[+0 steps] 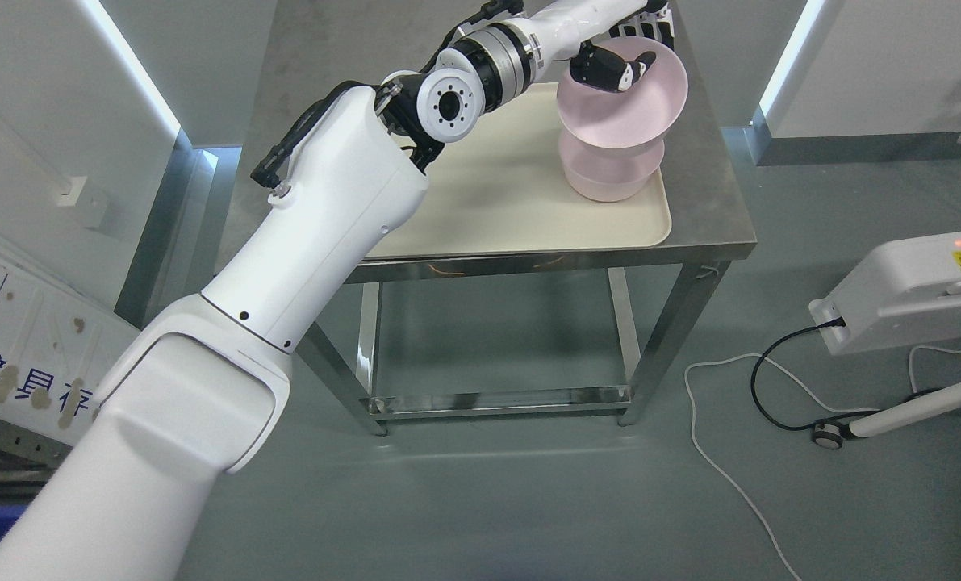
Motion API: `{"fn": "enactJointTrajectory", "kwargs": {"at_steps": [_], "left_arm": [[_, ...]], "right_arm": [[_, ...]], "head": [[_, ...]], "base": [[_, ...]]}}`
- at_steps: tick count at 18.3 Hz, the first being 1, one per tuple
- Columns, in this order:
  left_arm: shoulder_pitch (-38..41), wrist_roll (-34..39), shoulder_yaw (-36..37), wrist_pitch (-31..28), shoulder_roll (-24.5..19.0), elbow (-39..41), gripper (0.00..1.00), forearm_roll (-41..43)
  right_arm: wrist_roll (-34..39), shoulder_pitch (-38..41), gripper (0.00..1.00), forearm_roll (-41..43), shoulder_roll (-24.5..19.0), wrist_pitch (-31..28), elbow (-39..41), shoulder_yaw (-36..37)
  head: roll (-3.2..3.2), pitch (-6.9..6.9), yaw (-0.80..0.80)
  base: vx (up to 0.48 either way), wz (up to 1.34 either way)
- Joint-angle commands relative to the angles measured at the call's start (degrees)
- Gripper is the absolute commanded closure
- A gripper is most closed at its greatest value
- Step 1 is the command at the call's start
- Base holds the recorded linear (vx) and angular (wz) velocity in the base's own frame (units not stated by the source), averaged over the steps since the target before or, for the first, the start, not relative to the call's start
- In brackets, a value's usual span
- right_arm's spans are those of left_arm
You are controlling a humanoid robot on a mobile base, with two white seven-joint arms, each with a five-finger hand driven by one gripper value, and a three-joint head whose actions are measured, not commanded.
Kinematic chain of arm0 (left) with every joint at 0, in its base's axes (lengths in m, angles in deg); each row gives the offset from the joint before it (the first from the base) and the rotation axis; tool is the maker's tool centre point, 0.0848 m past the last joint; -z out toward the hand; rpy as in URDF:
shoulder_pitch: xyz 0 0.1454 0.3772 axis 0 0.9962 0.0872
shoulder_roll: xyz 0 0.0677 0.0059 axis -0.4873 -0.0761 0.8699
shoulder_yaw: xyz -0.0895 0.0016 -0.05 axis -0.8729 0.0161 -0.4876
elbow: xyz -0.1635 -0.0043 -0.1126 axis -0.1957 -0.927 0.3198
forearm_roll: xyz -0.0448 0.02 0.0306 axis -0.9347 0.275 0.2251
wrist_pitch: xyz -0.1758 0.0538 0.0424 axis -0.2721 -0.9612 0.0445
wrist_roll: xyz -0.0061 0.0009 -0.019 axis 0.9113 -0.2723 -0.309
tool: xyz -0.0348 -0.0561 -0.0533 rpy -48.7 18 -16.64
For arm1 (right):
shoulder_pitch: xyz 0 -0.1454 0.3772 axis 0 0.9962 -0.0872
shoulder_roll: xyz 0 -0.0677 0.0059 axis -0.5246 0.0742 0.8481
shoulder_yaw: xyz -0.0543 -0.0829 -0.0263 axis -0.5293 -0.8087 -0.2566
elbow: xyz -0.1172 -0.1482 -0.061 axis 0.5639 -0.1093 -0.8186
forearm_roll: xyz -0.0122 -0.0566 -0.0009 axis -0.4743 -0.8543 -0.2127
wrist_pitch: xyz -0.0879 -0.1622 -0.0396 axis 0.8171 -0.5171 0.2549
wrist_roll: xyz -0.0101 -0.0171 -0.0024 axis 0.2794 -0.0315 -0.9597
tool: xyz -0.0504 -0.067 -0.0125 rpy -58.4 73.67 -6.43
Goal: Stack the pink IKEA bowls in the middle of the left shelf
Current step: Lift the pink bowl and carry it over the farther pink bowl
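Pink bowls sit at the far right of a cream tray (520,218), which lies on a brushed steel tabletop (714,218). The top bowl (633,105) is tilted, its open mouth turned up and toward the left, and it rests on or just above the lower bowl (609,173), which stands on the tray near the tray's right edge. Whether the two bowls touch cannot be told from this view.

One long white arm comes in from the lower left of the picture and reaches across the tray to the bowls. Its left hand (621,56) is clamped on the top bowl: a dark thumb (609,71) with a white tip lies inside the bowl against the wall, while the other fingers (658,24) curl over the far rim behind it. The wrist has a silver ring and black cables run along the forearm.

The tabletop stands on metal legs with a low rail (496,401) between them, on a grey-green floor (480,500). To the right, a white device (908,290) with a yellow label and a red light sits on a wheeled stand, and black and white cables (758,387) trail from it over the floor. White panels with light strips rise at the upper left and upper right.
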Motion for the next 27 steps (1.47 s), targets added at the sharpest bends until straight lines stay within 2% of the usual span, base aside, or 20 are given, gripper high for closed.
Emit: {"fn": "enactJointTrajectory", "kwargs": {"at_steps": [1, 10, 21, 27], "left_arm": [[-1.0, 1.4, 6.4, 0.3, -0.3, -9.0, 0.98, -0.5], [-1.0, 3.0, 2.9, 0.3, -0.3, -11.1, 0.97, -0.5], [-1.1, 3.9, 2.4, -0.2, -0.3, -6.0, 0.96, -5.4], [-1.1, 5.1, 2.3, 0.0, -0.3, -4.5, 0.89, -8.3]], "right_arm": [[0.0, 0.0, 0.00, 0.0, 1.0, 0.0, 0.0, 0.0], [0.0, 0.1, 0.00, 0.0, 1.0, 0.0, 0.0, 0.0], [0.0, 0.0, 0.00, 0.0, 1.0, 0.0, 0.0, 0.0], [0.0, 0.0, 0.00, 0.0, 1.0, 0.0, 0.0, 0.0]], "head": [[0.00, 0.00, 0.00], [0.00, 0.00, 0.00], [0.00, 0.00, 0.00], [0.00, 0.00, 0.00]], "base": [[0.000, 0.00], [0.000, 0.00], [0.000, 0.00], [0.000, 0.00]]}}
